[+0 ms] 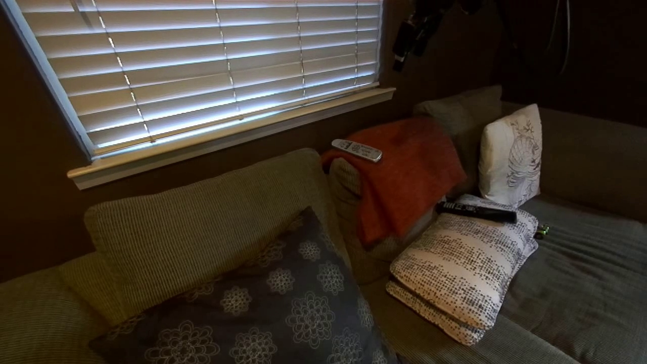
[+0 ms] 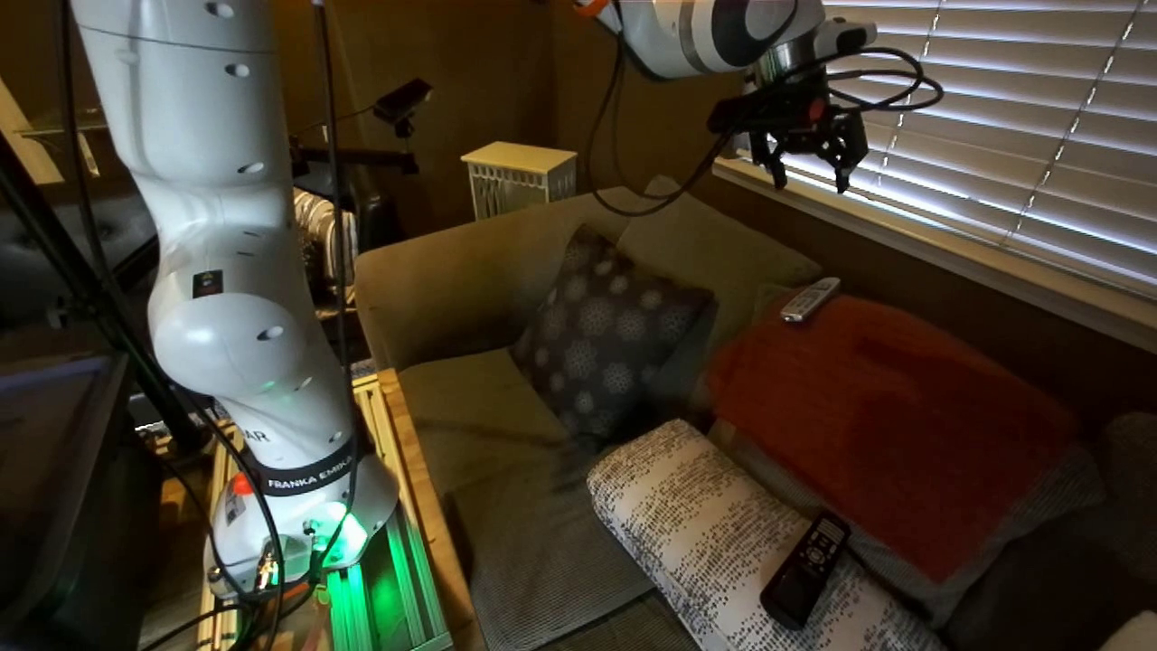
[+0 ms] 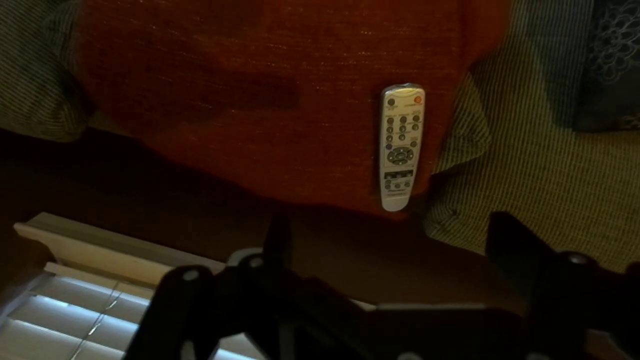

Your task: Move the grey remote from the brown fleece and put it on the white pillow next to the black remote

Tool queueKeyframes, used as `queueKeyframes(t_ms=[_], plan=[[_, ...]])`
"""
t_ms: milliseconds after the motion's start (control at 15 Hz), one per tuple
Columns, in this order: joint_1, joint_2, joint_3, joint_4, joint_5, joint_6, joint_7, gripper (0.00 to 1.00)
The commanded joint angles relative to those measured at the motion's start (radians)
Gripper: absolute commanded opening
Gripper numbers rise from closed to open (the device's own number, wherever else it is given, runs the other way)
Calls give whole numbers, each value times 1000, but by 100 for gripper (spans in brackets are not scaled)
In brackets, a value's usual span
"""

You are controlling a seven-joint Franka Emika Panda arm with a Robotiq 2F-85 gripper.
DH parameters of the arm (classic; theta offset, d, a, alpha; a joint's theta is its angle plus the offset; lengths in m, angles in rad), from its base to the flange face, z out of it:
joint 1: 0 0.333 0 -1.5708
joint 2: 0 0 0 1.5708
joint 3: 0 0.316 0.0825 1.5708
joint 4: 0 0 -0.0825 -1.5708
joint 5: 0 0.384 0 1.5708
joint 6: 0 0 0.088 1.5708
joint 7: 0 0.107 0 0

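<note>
The grey remote [image 1: 357, 150] lies buttons up on the brown fleece [image 1: 410, 177], near its edge over the couch back. It also shows in an exterior view [image 2: 811, 300] and in the wrist view [image 3: 401, 150]. My gripper [image 2: 812, 187] is open and empty, in the air above the remote near the window. In the wrist view its fingers [image 3: 390, 225] are wide apart, with the remote beyond them and no contact. The black remote [image 2: 806, 570] lies across the white pillow [image 2: 687, 506] on the seat. Both also show in an exterior view. The wrist view does not show them.
A window sill [image 1: 232, 134] and blinds [image 1: 217, 60] run behind the couch, close to the gripper. A dark grey floral cushion [image 2: 615, 334] leans on the couch back. A smooth white pillow [image 1: 513, 154] stands near the black remote. A small green object [image 1: 541, 231] lies by the white pillow.
</note>
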Motion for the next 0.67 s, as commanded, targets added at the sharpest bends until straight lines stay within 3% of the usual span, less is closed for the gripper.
queueKeyframes(t_ms=[0, 267, 333, 600], plan=[[8, 94, 4, 124, -42, -96, 45, 100], [25, 143, -8, 169, -81, -160, 66, 100], [1, 109, 10, 117, -30, -111, 23, 100], [7, 131, 7, 137, -51, -130, 37, 100]])
